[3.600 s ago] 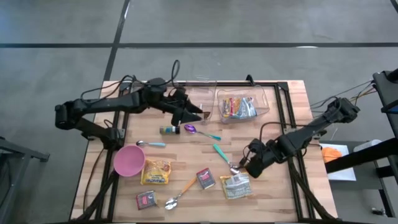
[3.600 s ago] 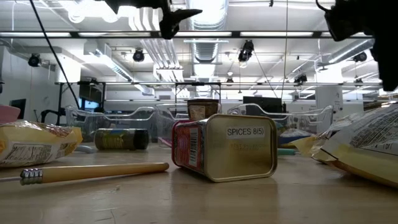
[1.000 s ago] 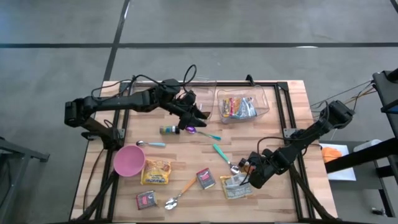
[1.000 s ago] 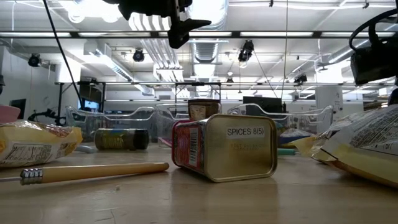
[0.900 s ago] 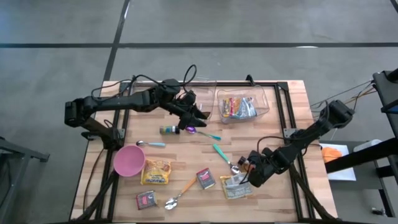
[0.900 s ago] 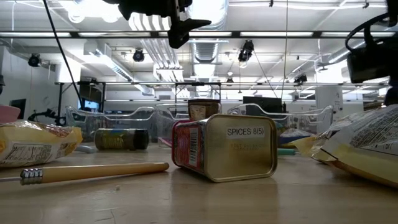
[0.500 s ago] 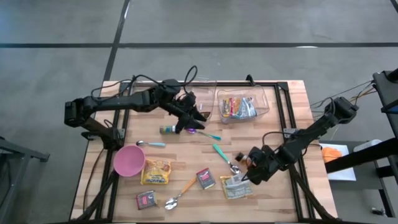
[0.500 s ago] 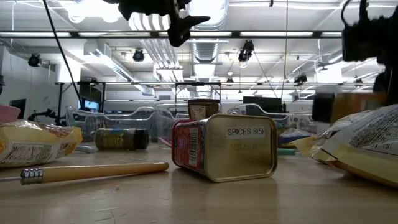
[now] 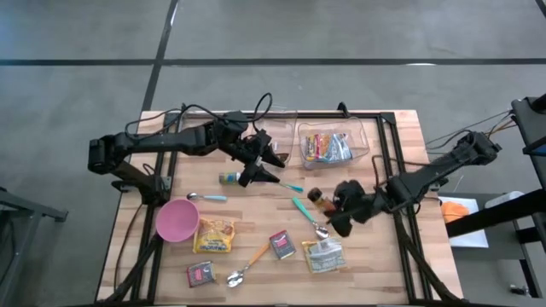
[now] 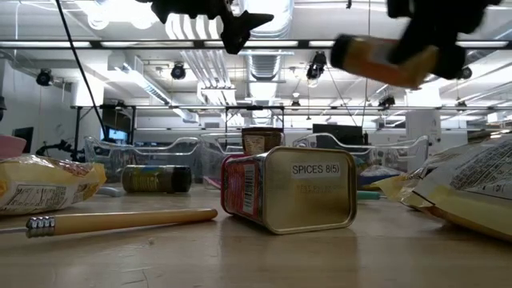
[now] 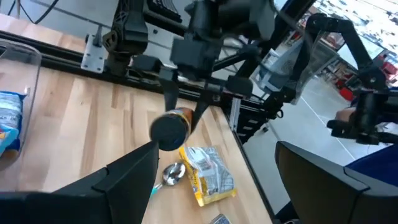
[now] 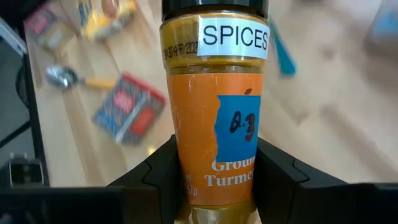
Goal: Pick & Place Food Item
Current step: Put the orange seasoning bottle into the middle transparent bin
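My right gripper (image 9: 331, 205) is shut on an orange ground-turmeric spice jar (image 12: 214, 106) with a black lid. It holds the jar in the air over the table's right middle (image 9: 316, 197), high in the low view (image 10: 384, 60). My left gripper (image 9: 263, 167) hangs open and holds nothing above the far middle of the table. It is high above a green jar (image 9: 230, 178) that lies on its side. The left wrist view faces the turmeric jar's black lid (image 11: 169, 129). My right gripper pinches the jar's lower body (image 12: 214, 186), near its base, between its two fingers (image 12: 155, 177). They come from the table's right, slanting down, and lie along the jar. The jar is lifted clear and tilted, with its lid end pointing away from the gripper.
A clear bin (image 9: 363, 141) with food packets stands at the far right. A pink bowl (image 9: 177, 220), a yellow packet (image 9: 213, 234), a red spice tin (image 9: 283, 245), another tin (image 9: 201, 273), several spoons and a pale packet (image 9: 322, 254) lie on the near half.
My right gripper has risen from beside the pale packet and gone toward the far edge, tipping more level. It has carried the turmeric jar from near the table up clear of it. My left gripper has rolled about its own axis in place.
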Controlling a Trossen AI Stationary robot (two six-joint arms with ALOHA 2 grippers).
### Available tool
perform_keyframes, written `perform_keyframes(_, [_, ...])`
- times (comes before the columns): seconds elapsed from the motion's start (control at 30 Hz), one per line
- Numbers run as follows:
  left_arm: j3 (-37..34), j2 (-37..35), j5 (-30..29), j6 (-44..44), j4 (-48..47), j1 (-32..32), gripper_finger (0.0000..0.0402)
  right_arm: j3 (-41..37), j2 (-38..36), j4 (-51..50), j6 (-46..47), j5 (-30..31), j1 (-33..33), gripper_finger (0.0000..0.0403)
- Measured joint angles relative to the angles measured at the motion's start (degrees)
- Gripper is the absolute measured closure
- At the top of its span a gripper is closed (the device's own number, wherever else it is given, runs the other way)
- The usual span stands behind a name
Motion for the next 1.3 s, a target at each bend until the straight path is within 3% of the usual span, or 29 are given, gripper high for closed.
perform_keyframes(0.3, [0.0, 0.0, -0.5, 3.2, -0.6, 0.0, 0.0074, 7.0, 1.6, 0.0, -12.1, -7.0, -9.3, 0.0255])
perform_keyframes(0.53, [0.0, 0.0, -3.1, 6.4, -3.4, 0.0, 0.0074, 10.1, 1.7, 0.3, -16.5, -9.6, -12.5, 0.0255])
perform_keyframes(0.8, [0.0, 0.0, -4.5, 6.1, -3.4, 0.0, 0.0074, 10.7, 3.0, 6.2, -20.0, -16.7, -16.7, 0.0255])
perform_keyframes(1.1, [0.0, 0.0, -4.5, 4.1, -3.4, 0.0, 0.0074, 16.7, 10.0, 5.9, -25.9, -20.8, -19.4, 0.0255])
perform_keyframes(1.3, [0.0, 0.0, 1.4, 3.3, -3.6, -0.2, 0.0074, 21.6, 14.8, 4.7, -28.9, -22.9, -19.7, 0.0255])
